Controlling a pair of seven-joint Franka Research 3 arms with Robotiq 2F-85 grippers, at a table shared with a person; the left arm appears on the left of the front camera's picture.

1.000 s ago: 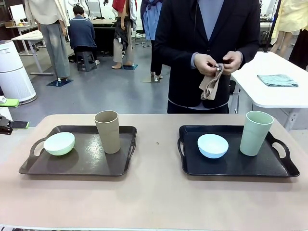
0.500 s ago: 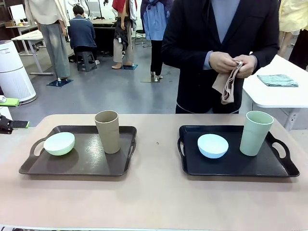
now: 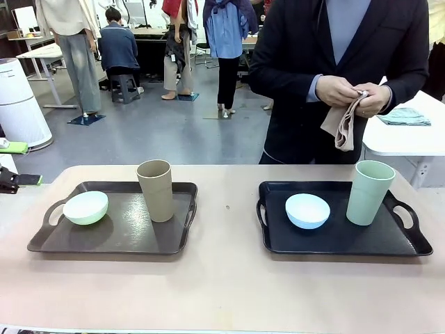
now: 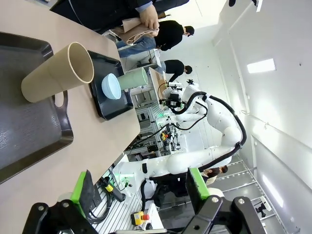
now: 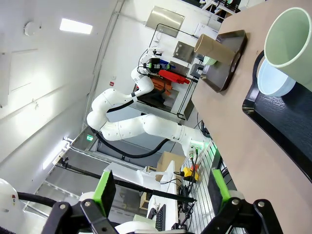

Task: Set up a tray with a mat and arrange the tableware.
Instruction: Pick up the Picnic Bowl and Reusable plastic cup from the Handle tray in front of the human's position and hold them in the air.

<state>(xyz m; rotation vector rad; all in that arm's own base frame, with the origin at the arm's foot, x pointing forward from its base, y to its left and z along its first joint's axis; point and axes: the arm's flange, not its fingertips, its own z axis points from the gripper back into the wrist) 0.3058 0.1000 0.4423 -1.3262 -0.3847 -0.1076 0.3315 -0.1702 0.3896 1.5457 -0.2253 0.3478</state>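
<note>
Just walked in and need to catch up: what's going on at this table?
A person at the far side holds a tan cloth in both hands. The brown tray carries the mint bowl and tan cup; the black tray carries the blue bowl and sage cup. The left claw and right claw are open, holding nothing, away from the trays.

The front camera is facing across the surface (image 3: 222, 292) toward the person (image 3: 334, 69), fairly near. Both wrist cameras are looking along it, rolled sideways, sharing the tan cup (image 4: 53, 73).
</note>
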